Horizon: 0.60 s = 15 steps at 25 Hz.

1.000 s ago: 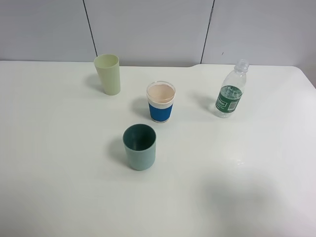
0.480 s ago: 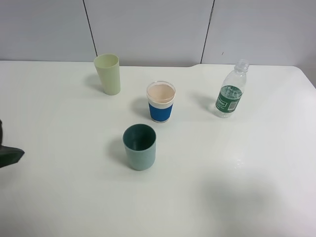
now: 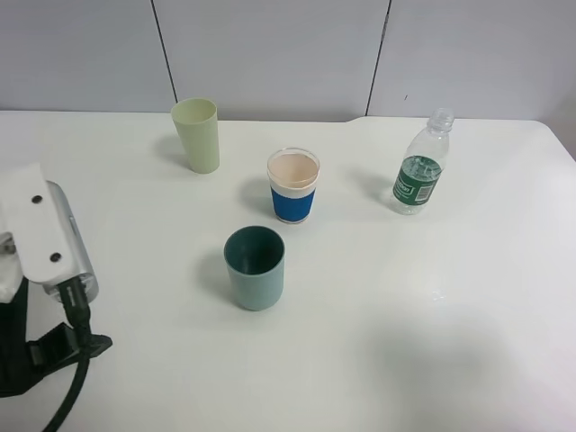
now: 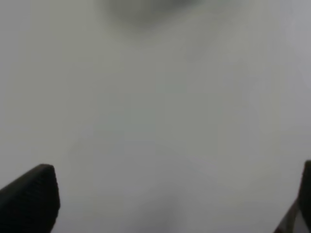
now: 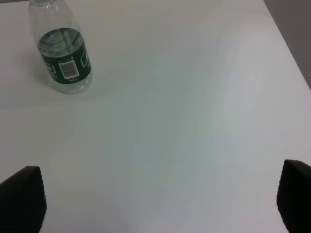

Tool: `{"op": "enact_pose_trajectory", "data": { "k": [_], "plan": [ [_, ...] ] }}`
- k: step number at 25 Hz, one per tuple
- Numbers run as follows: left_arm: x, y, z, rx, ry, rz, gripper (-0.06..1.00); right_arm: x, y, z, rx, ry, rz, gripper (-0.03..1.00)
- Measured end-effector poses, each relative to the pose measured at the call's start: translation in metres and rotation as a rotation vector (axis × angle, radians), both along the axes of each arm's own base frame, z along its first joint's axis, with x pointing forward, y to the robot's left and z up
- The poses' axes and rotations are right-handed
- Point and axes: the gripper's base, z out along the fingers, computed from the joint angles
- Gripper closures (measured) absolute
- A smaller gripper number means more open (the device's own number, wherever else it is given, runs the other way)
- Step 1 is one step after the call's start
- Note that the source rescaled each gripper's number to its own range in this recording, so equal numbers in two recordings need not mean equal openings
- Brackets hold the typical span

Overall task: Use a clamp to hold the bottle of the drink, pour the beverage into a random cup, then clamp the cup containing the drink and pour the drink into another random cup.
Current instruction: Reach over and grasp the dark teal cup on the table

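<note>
The clear bottle (image 3: 419,165) with a green label stands upright at the table's back right, and it also shows in the right wrist view (image 5: 60,51). Three cups stand left of it: a tall pale yellow-green cup (image 3: 197,135) at the back, a white cup with a blue sleeve (image 3: 293,184) in the middle, and a short teal cup (image 3: 255,267) in front. My left arm's wrist, with its white bolted plate (image 3: 33,232), hangs over the table's left side, well away from the cups. The left gripper (image 4: 165,204) is open over bare table. The right gripper (image 5: 160,204) is open, well short of the bottle.
The white table (image 3: 432,306) ends at a grey panelled wall behind the cups. A black cable (image 3: 76,360) trails from the left arm's wrist toward the front left corner. The table's right edge (image 5: 286,53) runs well away from the bottle.
My left arm has come into the exterior view from the left edge and now reaches further over the table. The bottle and the three cups have not moved.
</note>
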Motion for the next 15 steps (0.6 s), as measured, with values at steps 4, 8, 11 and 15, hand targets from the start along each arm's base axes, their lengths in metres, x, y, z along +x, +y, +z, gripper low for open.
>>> {"op": "enact_pose_trajectory", "data": {
  "k": [4, 8, 11, 15],
  "plan": [
    [0.005, -0.008, -0.015, -0.093, -0.022, 0.037, -0.06, 0.000, 0.000, 0.000, 0.000, 0.000, 0.000, 0.09],
    [0.008, -0.012, -0.032, -0.166, -0.025, 0.092, -0.06, 0.000, 0.000, 0.000, 0.000, 0.000, 0.000, 0.09],
    [0.008, -0.012, -0.047, -0.221, -0.023, 0.146, -0.06, 0.000, 0.000, 0.000, 0.000, 0.000, 0.000, 0.09],
    [0.010, -0.012, -0.063, -0.292, -0.040, 0.207, -0.06, 0.000, 0.000, 0.000, 0.000, 0.000, 0.000, 0.09]
  ]
}}
